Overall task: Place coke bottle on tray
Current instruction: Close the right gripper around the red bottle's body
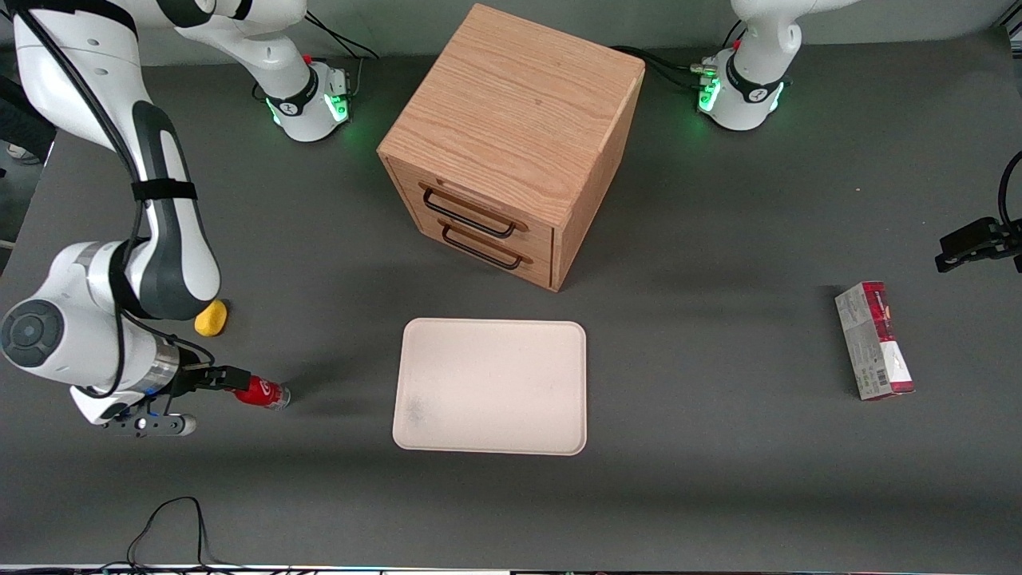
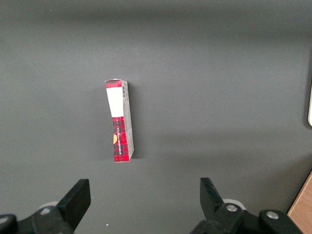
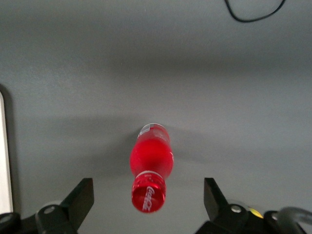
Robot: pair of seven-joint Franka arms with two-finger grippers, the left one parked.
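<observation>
The coke bottle [image 1: 263, 393] is small and red, with a red cap and a clear silvery base, and rests on the grey table toward the working arm's end. My right gripper [image 1: 227, 382] is at its cap end. In the right wrist view the bottle [image 3: 152, 161] shows cap-first with white script. The gripper [image 3: 148, 189] is open, one black finger [image 3: 83, 195] on each side of the cap with wide gaps and no contact. The cream-white tray [image 1: 491, 351] lies flat and bare beside the bottle, in front of the cabinet. Its edge shows in the wrist view [image 3: 4, 156].
A yellow lemon-like lump [image 1: 211, 318] lies close to the arm, farther from the front camera than the bottle. A wooden drawer cabinet [image 1: 511, 136] stands mid-table. A red-and-grey carton [image 1: 874, 341] lies toward the parked arm's end. A black cable [image 1: 168, 519] loops near the table's front edge.
</observation>
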